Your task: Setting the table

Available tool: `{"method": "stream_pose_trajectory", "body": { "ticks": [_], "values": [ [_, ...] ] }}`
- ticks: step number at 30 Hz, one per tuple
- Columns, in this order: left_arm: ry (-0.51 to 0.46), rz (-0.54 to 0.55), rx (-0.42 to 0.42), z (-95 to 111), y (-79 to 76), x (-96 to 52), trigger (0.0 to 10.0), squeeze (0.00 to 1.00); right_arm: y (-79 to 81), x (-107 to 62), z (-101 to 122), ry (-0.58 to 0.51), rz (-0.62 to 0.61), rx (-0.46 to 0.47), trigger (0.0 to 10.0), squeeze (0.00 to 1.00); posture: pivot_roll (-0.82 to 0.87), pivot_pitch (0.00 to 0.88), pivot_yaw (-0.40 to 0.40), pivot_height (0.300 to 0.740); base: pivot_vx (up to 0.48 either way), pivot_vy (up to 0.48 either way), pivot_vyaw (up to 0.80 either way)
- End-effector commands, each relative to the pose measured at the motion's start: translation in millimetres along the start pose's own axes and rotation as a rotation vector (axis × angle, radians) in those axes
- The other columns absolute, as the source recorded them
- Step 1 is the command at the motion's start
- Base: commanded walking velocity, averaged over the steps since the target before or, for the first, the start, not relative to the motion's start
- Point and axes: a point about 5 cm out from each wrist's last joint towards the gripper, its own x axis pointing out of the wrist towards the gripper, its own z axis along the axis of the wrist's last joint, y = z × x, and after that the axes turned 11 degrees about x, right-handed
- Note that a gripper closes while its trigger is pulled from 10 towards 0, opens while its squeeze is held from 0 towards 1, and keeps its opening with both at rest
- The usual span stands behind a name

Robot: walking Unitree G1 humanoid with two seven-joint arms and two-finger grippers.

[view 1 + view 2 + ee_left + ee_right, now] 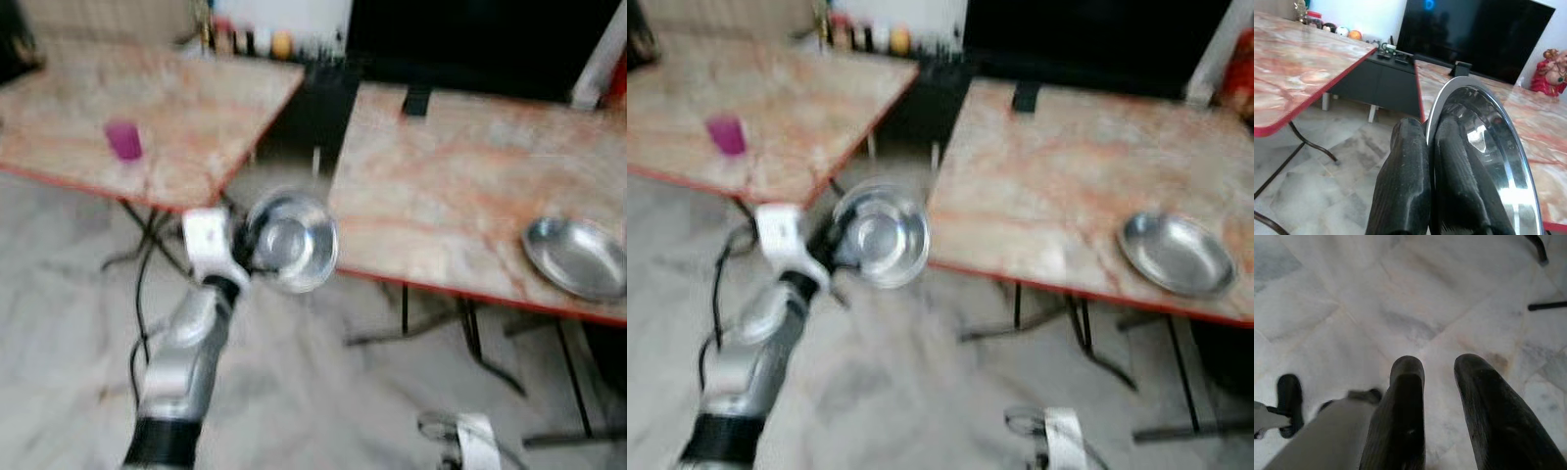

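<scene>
Head views first: your left gripper (257, 247) sits at centre-left of the frame, holding a steel bowl (291, 240) by its rim over the floor, in the gap between the two marble-topped desks. The right-hand desk (441, 196) carries a steel plate (576, 257) at the frame's right edge; a pink cup (124, 140) stands on the left-hand desk (196, 108), upper left.

Left wrist view: your fingers (1405, 181) are pinched tight on the bowl's rim, one inside, one outside. Expect a light, stiff, slick bowl that could swivel in that thin pinch; keep the grip near the rim.

Right wrist view: your right gripper (1442, 382) hangs over the floor, fingers parted and empty.
</scene>
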Motion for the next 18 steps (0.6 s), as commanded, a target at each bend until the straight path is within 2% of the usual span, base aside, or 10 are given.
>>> {"method": "stream_pose_trajectory", "body": {
  "ticks": [1,16,18],
  "values": [
    [-0.026,-0.033,-0.001,6.4,-10.5,3.4,10.0,0.0,-6.7,-0.9,0.4,-0.002,-0.014,0.007,10.0,0.0,0.08,0.0,-0.045,0.74,0.0,-0.398,0.0],
    [-0.025,-0.047,0.001,5.8,-11.5,3.2,10.0,0.0,-7.1,-1.0,0.1,-0.005,-0.02,0.02,10.0,0.0,0.09,0.0,-0.045,0.74,0.0,-0.399,0.0],
    [-0.025,-0.049,0.001,5.8,-11.6,3.2,10.0,0.0,-7.1,-1.0,0.0,-0.005,-0.021,0.023,10.0,0.0,0.09,0.0,-0.045,0.74,0.0,-0.399,-0.48]
  ]
}}
